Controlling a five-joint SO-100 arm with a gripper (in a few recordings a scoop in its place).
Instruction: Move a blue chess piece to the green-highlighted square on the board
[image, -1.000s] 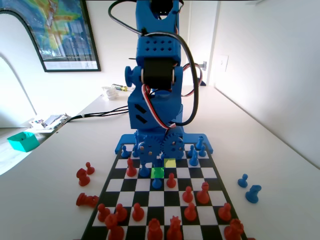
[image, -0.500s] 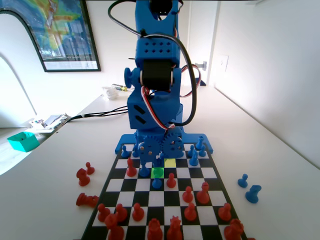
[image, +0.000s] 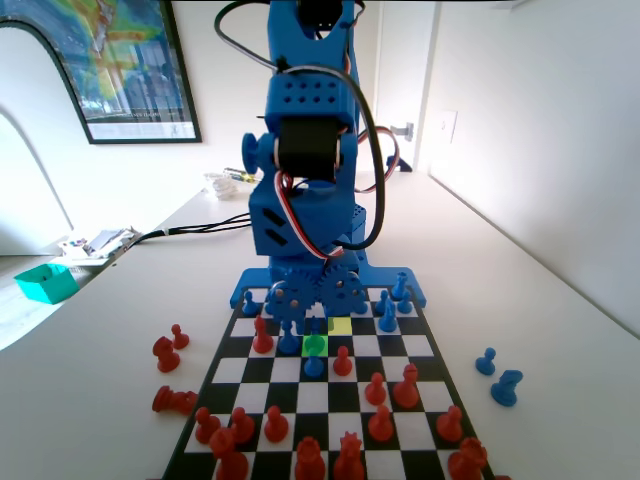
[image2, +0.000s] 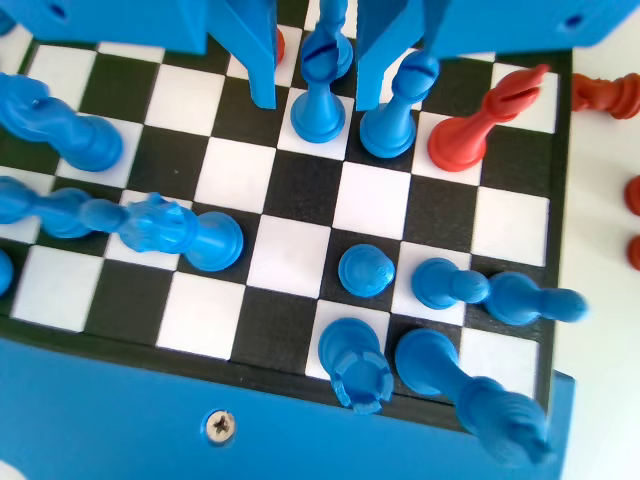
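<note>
Blue arm (image: 305, 170): all-blue 3D-printed plastic, blocky segments. Upper housing carries a grid of small round holes. Below it, a black box-shaped servo body sits in a blue bracket, with a round blue knob at its left in the fixed view. Lower block has slanted vent slots. Two meshed blue spur gears, each with a silver centre screw, sit at the gripper (image: 313, 322) end. Black cables loop from the top down the right side; a red-white-black wire bundle crosses the middle. In the wrist view the gripper's (image2: 315, 95) jaws are flat blue plastic slabs with square-cut edges.
</note>
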